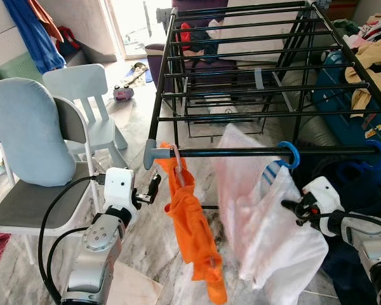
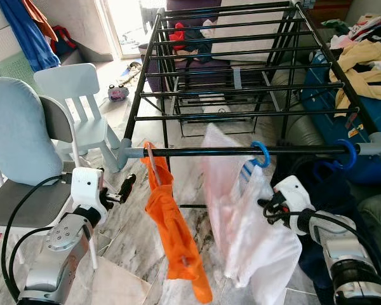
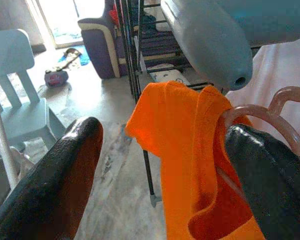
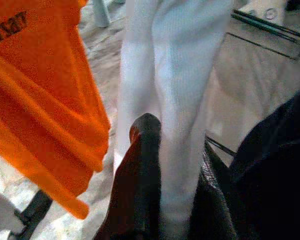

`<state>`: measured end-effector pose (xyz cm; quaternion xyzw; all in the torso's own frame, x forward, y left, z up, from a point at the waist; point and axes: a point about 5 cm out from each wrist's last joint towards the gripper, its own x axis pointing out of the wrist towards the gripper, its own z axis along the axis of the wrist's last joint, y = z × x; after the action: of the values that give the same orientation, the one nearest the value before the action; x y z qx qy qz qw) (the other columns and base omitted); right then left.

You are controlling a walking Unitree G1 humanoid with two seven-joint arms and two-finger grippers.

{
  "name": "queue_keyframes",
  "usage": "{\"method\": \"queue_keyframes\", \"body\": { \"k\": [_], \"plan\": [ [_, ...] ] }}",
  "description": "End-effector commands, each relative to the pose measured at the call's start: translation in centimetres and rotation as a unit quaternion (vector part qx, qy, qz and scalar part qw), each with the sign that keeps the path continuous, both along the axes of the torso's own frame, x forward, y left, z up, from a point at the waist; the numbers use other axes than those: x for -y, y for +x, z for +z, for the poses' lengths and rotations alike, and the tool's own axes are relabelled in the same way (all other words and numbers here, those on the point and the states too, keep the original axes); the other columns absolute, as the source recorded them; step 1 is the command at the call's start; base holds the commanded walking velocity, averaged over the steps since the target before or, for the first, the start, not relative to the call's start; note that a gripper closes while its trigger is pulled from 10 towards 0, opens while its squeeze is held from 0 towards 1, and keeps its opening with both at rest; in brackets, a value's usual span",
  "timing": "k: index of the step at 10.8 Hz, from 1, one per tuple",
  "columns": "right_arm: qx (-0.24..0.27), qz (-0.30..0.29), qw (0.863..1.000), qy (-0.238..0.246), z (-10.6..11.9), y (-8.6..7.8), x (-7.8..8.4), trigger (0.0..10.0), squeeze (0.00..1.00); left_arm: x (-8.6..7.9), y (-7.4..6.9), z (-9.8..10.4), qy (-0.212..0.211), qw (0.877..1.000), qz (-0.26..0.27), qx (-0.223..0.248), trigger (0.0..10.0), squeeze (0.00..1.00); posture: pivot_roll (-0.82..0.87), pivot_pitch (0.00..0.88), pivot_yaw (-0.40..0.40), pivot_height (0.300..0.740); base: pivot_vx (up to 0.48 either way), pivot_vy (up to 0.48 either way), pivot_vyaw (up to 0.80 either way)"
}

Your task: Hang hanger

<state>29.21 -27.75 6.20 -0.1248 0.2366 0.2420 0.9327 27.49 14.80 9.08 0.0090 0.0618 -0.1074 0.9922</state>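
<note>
Hanging orange shirt [image 1: 193,235] on rack [image 1: 241,152]

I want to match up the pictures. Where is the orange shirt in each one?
Left eye view: the orange shirt hangs from the front rail, left of centre.
Right eye view: it hangs left of centre, under the same rail.
Left wrist view: it sits between the left pincer's black fingers.
Right wrist view: it is beside the white garment.
Shared landmark: the white garment next to the shirt.

Bright daylight from blown-out doorway [image 1: 130,25]; white garment [image 1: 276,235] motion-blurred; wrist views soft, close fingers unfocused.
</note>
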Motion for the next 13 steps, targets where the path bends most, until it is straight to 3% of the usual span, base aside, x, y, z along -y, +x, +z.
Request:
{"method": "queue_keyframes", "body": {
  "k": [1,3,5,6,7,8,9,11,12,13],
  "plan": [
    [0.042,-0.014,0.999,0.008,1.0,0.7,-0.1,0.0,0.00,-0.1,0.3,0.1,0.010,1.000,0.000,0.002,10.0,0.00,-0.20,0.000,0.105,0.740,0.000,0.000,0.00],
    [0.071,-0.016,0.997,0.018,1.1,0.5,-1.0,0.0,0.00,0.0,0.3,0.0,0.010,1.000,-0.002,0.002,10.0,0.00,-0.21,0.000,0.106,0.740,0.000,0.000,0.00],
    [0.138,-0.085,0.986,0.035,2.5,0.7,-1.3,0.0,0.00,0.1,0.4,-0.1,0.011,1.000,-0.003,0.003,10.0,0.00,-0.22,0.000,0.107,0.740,0.000,0.000,0.00],
    [0.177,-0.130,0.974,0.051,3.4,0.5,-1.8,2.9,0.00,0.1,0.5,-0.1,0.013,1.000,0.001,0.003,10.0,0.00,-0.22,0.000,0.104,0.740,0.000,0.000,0.00],
    [0.195,-0.150,0.967,0.062,3.9,0.3,-2.2,3.8,0.00,0.2,0.6,-0.1,0.013,1.000,0.002,0.005,10.0,0.00,-0.22,0.000,0.104,0.740,0.000,0.000,0.00],
    [0.209,-0.182,0.958,0.077,4.0,-1.4,-3.6,10.0,0.00,0.4,0.8,0.0,0.011,1.000,0.008,0.007,10.0,0.00,-0.23,0.000,0.106,0.740,0.000,0.000,0.00],
    [0.211,-0.183,0.957,0.082,3.7,-2.9,-4.7,10.0,0.00,0.5,0.9,0.0,0.012,1.000,0.011,0.009,10.0,0.00,-0.24,0.000,0.111,0.740,0.000,0.000,0.00],
    [0.153,-0.180,0.968,0.083,1.4,-6.3,-6.4,10.0,0.00,0.8,0.8,-0.3,0.013,1.000,0.005,0.006,10.0,0.00,-0.25,0.000,0.117,0.740,0.000,0.000,0.00],
    [0.129,-0.182,0.971,0.083,1.2,-7.2,-7.3,10.0,0.00,0.9,1.0,-0.3,0.013,1.000,0.003,0.005,10.0,0.00,-0.25,0.000,0.120,0.740,0.000,0.000,0.00],
    [0.131,-0.177,0.972,0.076,1.4,-7.1,-7.5,10.0,0.00,1.0,1.1,-0.3,0.012,1.000,0.000,0.005,10.0,0.00,-0.25,0.000,0.121,0.740,0.000,0.000,0.00]
  ]
}}
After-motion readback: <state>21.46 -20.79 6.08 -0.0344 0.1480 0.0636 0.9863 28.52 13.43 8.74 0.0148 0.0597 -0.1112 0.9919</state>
